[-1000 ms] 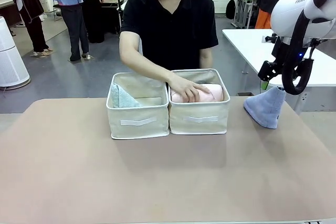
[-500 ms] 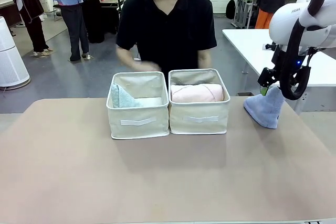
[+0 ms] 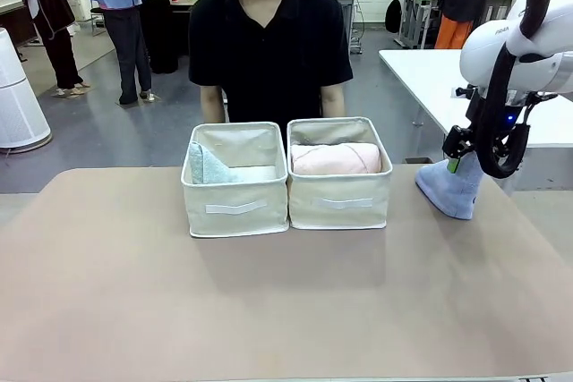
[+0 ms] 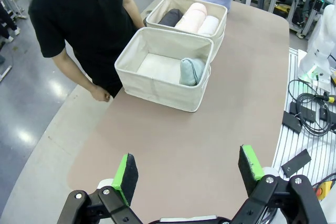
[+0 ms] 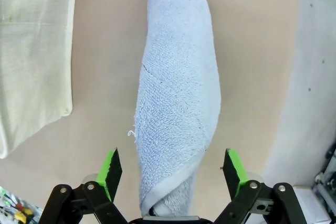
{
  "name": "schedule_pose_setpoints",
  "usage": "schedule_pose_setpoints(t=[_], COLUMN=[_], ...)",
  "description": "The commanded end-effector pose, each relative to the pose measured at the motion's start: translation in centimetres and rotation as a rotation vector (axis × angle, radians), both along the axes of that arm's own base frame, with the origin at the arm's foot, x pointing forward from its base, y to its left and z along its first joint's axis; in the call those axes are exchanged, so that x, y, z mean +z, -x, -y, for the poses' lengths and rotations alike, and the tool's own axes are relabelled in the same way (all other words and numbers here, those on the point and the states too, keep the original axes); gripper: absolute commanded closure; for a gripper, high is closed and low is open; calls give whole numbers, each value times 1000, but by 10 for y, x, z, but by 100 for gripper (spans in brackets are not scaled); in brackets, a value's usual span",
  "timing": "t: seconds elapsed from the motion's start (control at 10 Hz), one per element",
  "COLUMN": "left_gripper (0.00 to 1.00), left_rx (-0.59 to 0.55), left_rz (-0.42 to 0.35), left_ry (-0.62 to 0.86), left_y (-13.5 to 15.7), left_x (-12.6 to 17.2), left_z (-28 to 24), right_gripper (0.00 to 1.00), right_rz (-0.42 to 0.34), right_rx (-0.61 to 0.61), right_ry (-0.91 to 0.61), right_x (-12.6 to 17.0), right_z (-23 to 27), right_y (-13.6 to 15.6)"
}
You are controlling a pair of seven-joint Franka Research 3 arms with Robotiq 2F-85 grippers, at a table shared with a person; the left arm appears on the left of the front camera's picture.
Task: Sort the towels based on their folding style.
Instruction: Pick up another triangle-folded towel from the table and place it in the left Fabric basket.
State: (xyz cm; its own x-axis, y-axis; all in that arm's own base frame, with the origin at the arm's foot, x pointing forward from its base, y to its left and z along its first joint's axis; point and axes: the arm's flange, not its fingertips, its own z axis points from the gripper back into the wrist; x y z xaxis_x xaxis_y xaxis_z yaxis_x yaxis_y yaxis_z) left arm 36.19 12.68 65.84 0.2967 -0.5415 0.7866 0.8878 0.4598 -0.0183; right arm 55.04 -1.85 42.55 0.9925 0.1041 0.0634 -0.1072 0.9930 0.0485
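Right wrist view, lower centre: right pincer straddles the periwinkle blue cone-folded terry towel, pads apart, unclamped; left pincer gapes wide above the brown worktop.

The floor is grey and smooth, and some people stand on it at the far left. A white table stands at the far right, a white ribbed cylinder at the left.
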Motion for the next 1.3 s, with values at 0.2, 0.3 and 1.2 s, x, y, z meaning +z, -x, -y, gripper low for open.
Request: schedule_pose_setpoints(t=[0.2,0.3,1.2], left_gripper=[0,0,0], left_rx=[-10,-10,-10], left_rz=[2,2,2], left_ry=[-8,-8,-8], left_y=[2,2,2], left_x=[0,0,0], left_z=[0,0,0], right_gripper=[100,63,100], right_rz=[1,2,43], right_rx=[4,3,12], right_ry=[-40,-42,-15], right_x=[2,2,29], right_z=[2,2,2], right_y=[-3,-4,7])
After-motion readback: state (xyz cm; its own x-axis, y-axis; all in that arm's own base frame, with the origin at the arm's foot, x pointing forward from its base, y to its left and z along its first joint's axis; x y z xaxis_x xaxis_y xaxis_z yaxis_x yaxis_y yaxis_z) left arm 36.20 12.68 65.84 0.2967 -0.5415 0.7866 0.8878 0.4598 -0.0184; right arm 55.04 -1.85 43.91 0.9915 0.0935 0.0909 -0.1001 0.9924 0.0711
